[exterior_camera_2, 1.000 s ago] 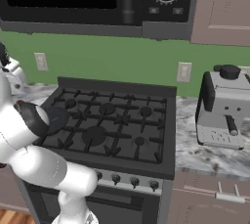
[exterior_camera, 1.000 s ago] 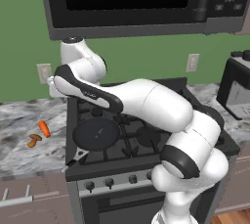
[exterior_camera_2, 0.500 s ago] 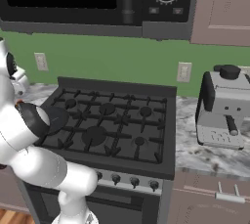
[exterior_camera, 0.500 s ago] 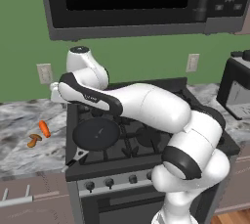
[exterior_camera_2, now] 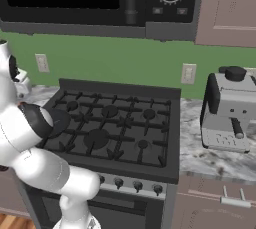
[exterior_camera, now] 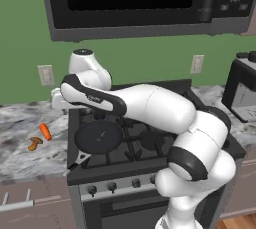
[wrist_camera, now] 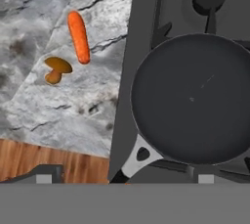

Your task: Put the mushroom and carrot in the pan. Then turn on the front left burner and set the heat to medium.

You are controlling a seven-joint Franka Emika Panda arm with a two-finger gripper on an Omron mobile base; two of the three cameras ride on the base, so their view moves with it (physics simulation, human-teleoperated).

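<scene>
Marble-patterned bench (exterior_camera: 22,145) runs along a green wall, with a black gas stove (exterior_camera_2: 115,128) set into it and a dark microwave (exterior_camera: 145,3) hanging above. On the right side of the stove a grey coffee machine (exterior_camera_2: 230,108) stands on the bench, and white wall sockets (exterior_camera_2: 188,73) dot the green wall.

Claw (exterior_camera: 56,100) hangs high over the stove's left edge, its fingers spread fully apart, gripping nothing and touching nothing.

From the hand view the pan (wrist_camera: 193,98) sits on the front left burner (exterior_camera: 102,137), dark and bare inside, its short black-and-silver handle (wrist_camera: 134,162) pointing off the stove's front corner. Left of the stove, on the bench, the carrot (wrist_camera: 78,37) lies well apart from the pan, and the mushroom (wrist_camera: 56,68) rests just beside the carrot's end, cap and stem on their side. A row of knobs (exterior_camera_2: 130,185) lines the stove front. The robot's white arm (exterior_camera: 150,108) arches across the stove in the left base view, covering the rear burners.
</scene>
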